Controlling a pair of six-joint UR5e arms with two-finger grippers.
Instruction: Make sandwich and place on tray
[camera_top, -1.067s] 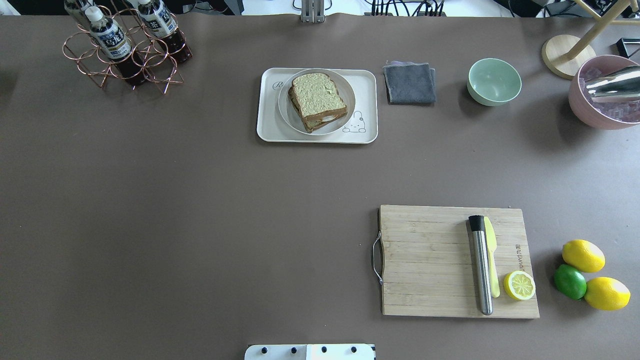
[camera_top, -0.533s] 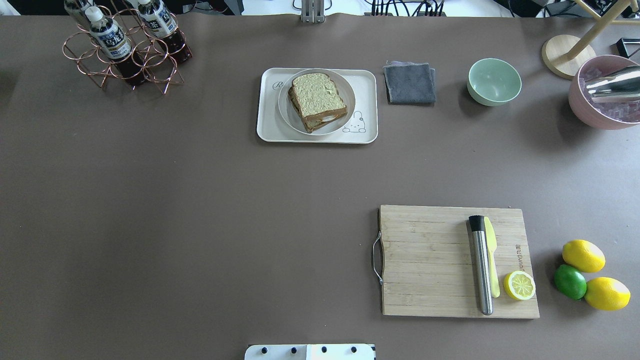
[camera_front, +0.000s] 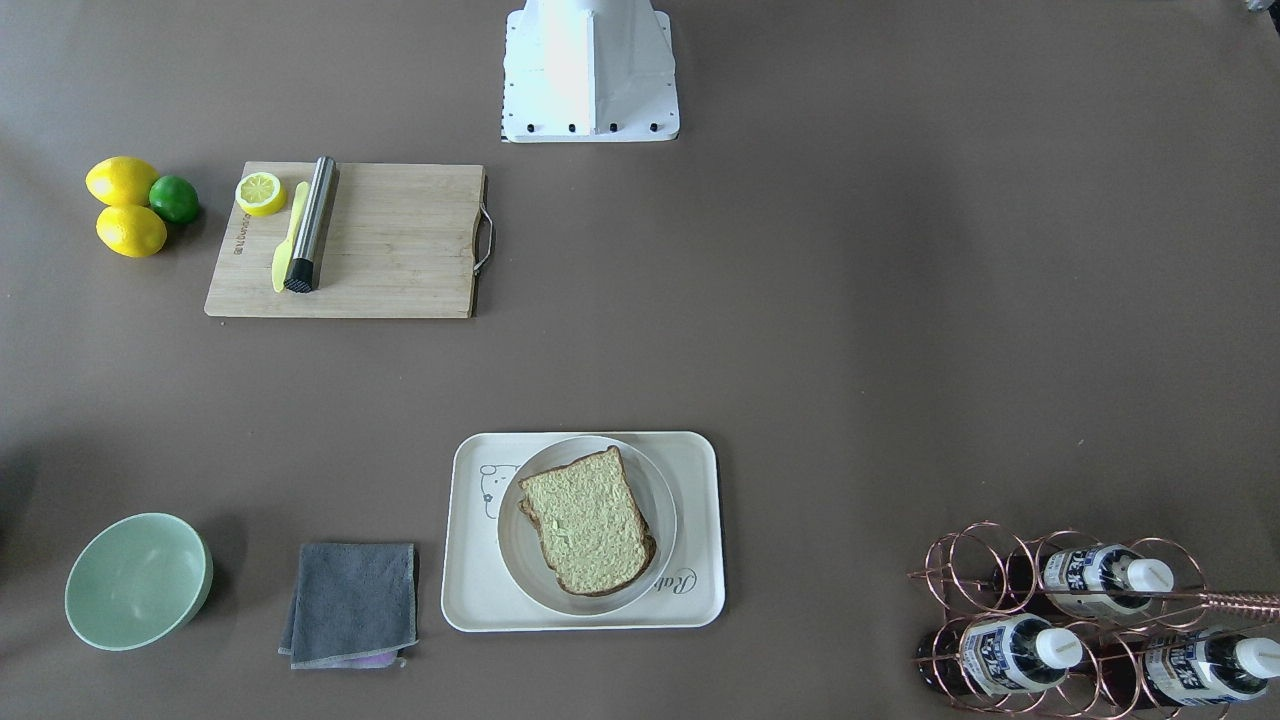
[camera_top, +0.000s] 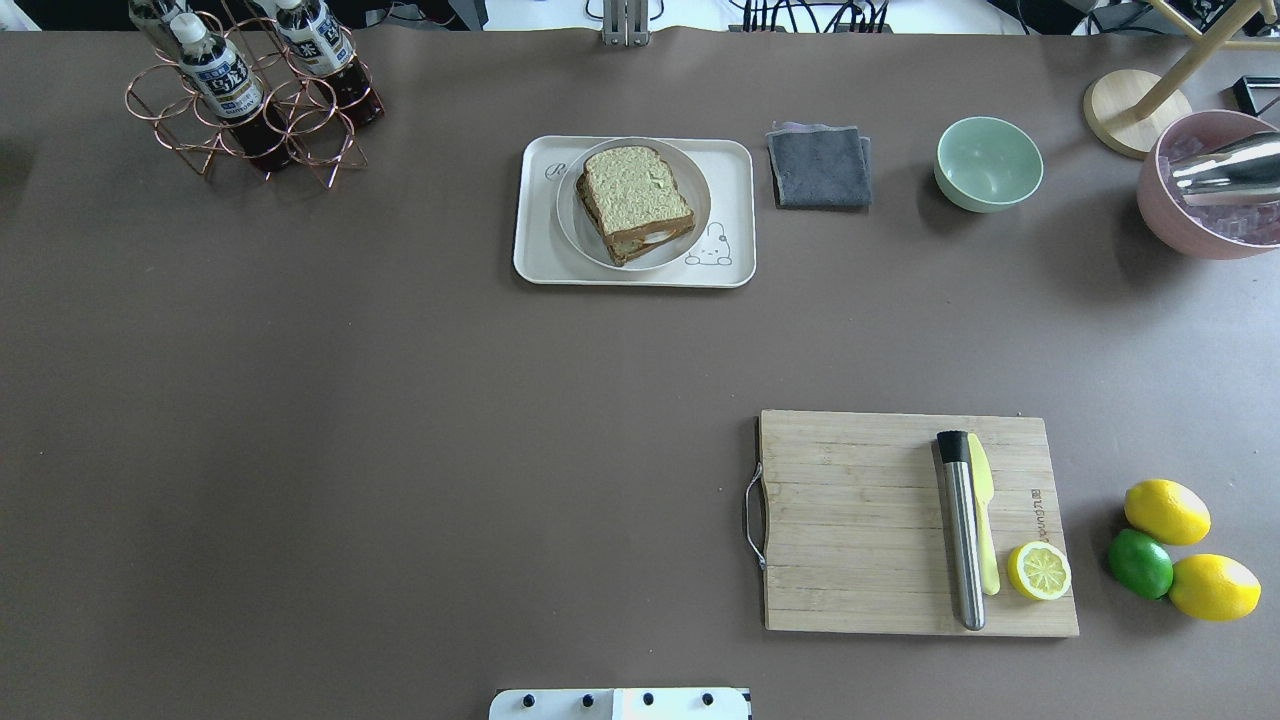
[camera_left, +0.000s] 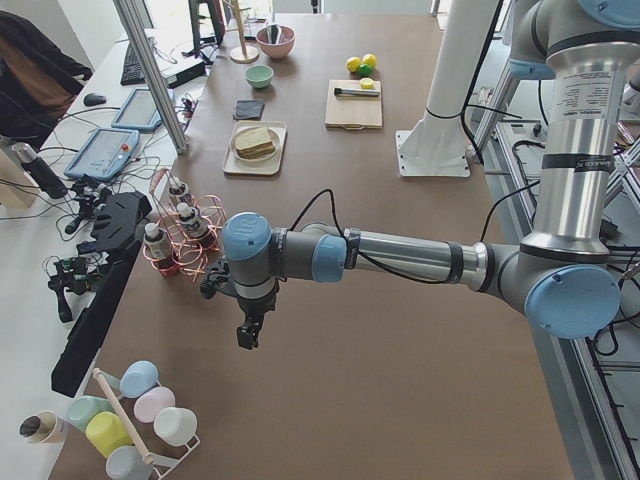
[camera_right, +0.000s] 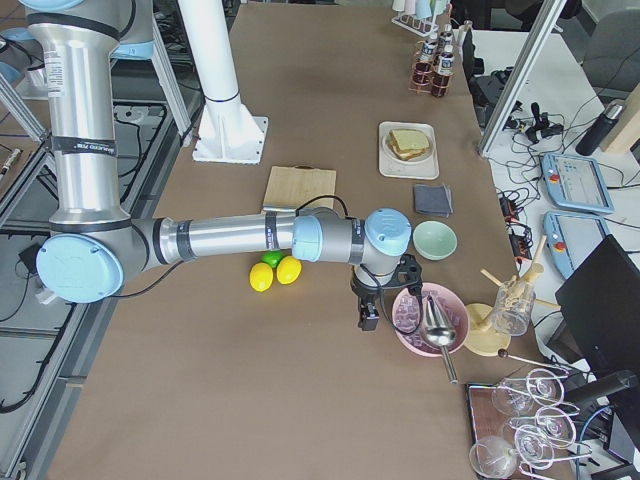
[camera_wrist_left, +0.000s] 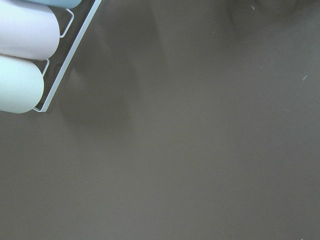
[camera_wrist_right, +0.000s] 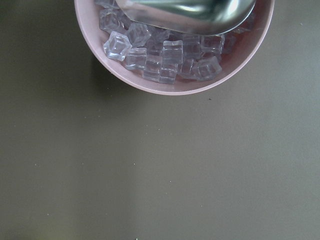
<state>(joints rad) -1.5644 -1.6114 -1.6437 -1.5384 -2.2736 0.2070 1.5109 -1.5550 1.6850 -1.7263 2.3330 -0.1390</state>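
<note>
Since stacked on plate (camera_top: 672, 255) inside tray (camera_top: 535, 250) at 12 o'clock, judged sandwich (camera_top: 637, 203) done; noted left tool (camera_left: 246, 335), right tool (camera_right: 367, 315) wide for clearance, both holding nothing.

Overhead view: sandwich (camera_top: 637, 200) on plate (camera_top: 575, 235), plate on tray (camera_top: 535, 250), far centre of table (camera_top: 400, 400). Right of tray in a row — folded cloth (camera_top: 820, 166), bowl (camera_top: 988, 163), then ice bowl (camera_top: 1170, 225) at the far right edge with scoop (camera_top: 1225, 170) lying in it. Bottle rack (camera_top: 240, 150) at far left. Cutting board (camera_top: 850, 520) near right; on it muddler (camera_top: 962, 530) and knife (camera_top: 984, 530) side by side, lemon half (camera_top: 1039, 571) just right of knife's near end. Right of board — two lemons (camera_top: 1166, 511) and a lime (camera_top: 1140, 563), bunched together.
</note>
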